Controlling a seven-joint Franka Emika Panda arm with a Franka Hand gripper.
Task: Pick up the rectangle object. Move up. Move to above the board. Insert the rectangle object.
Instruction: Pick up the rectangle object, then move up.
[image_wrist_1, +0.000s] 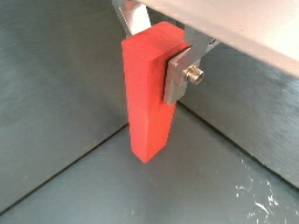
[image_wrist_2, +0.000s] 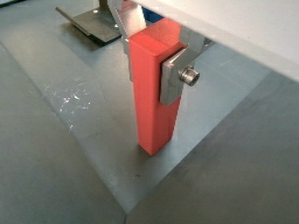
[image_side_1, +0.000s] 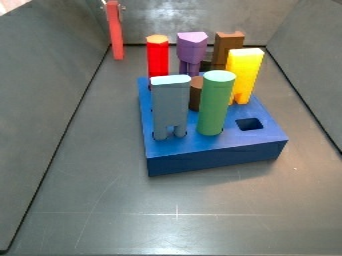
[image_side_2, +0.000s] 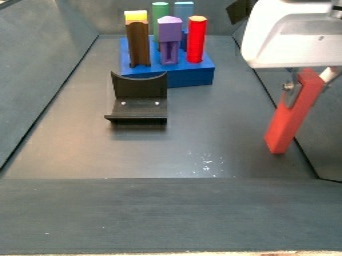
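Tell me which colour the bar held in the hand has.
Salmon red. The rectangle object, clamped in the hand away from the board, shows best in a wrist view.

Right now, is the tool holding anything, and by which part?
Yes: the tool grips the rectangle object near its upper end; the lower end hangs free of the fingers.

The salmon-red rectangle object (image_side_2: 286, 116) stands upright, pinched near its top by the claw (image_wrist_2: 152, 54), well apart from the blue board (image_side_1: 214, 148) at its 10 o'clock.
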